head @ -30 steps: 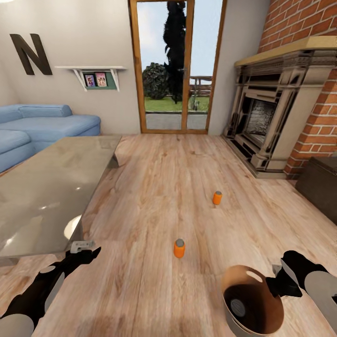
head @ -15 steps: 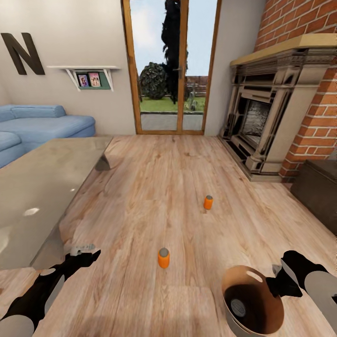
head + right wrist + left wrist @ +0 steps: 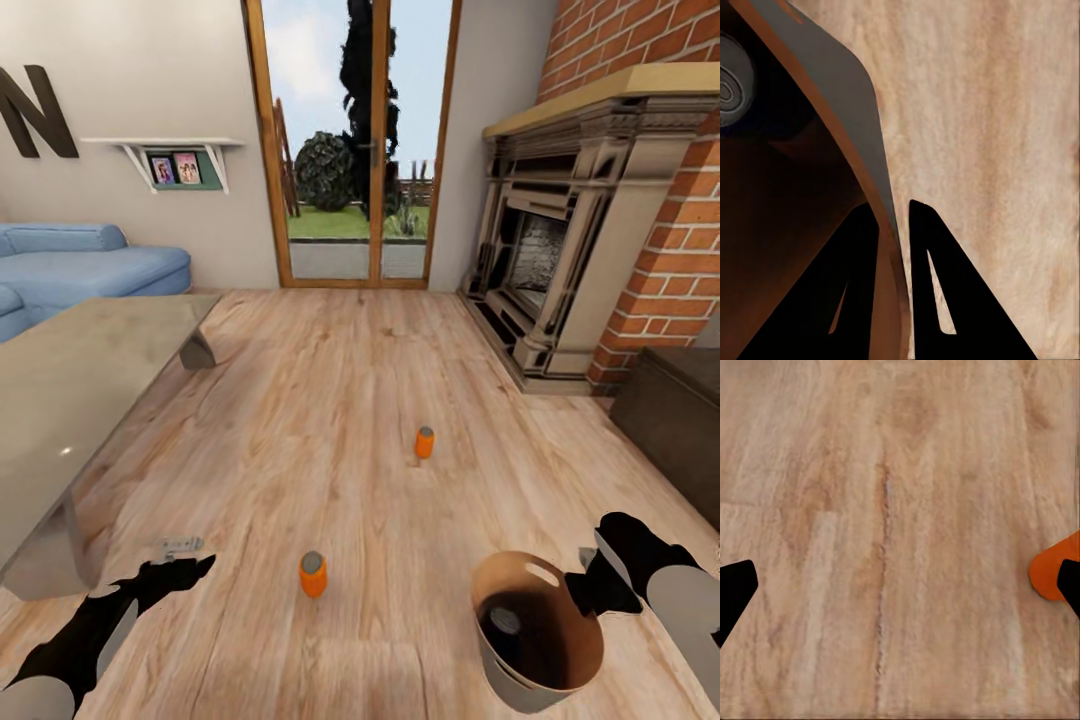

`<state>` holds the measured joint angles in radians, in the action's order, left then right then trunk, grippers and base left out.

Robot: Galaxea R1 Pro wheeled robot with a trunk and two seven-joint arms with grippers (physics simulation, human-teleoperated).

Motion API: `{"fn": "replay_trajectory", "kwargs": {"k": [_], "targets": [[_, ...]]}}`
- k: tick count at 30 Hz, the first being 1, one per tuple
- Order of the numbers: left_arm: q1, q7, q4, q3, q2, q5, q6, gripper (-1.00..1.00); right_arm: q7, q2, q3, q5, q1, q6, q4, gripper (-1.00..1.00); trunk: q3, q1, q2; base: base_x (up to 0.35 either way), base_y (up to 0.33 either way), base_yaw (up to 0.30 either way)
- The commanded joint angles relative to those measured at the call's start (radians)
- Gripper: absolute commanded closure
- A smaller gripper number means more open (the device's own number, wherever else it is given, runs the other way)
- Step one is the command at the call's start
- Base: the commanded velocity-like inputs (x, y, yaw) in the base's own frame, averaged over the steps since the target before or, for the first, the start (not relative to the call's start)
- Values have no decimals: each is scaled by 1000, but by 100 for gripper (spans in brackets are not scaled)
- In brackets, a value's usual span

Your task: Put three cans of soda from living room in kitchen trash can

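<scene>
Bin [image 3: 535, 640] rim pinched by right gripper [image 3: 894, 225], one can [image 3: 505, 622] inside, left gripper [image 3: 900, 585] wide.

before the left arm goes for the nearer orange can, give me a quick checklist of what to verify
1. Right gripper pinching the trash can wall: ok.
2. Dark can already inside the bin: ok.
3. Left gripper open, nothing between its fingers: ok.
4. Nearer orange can upright on the floor: ok.
5. That can lined up between the left fingers: not ok, it sits at the edge of the left wrist view.
6. Farther orange can upright, apart from the first: ok.
</scene>
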<state>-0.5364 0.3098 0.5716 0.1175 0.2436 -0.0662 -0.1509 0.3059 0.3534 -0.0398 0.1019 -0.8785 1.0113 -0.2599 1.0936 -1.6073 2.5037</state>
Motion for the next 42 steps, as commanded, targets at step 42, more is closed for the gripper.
{"fn": "replay_trajectory", "kwargs": {"k": [42], "targets": [[-261, -235, -55, 3, -161, -5, -550, -100, 6, -1, -25, -12, -390, 36, 94, 100, 42, 0, 0, 181, -78, 0]]}}
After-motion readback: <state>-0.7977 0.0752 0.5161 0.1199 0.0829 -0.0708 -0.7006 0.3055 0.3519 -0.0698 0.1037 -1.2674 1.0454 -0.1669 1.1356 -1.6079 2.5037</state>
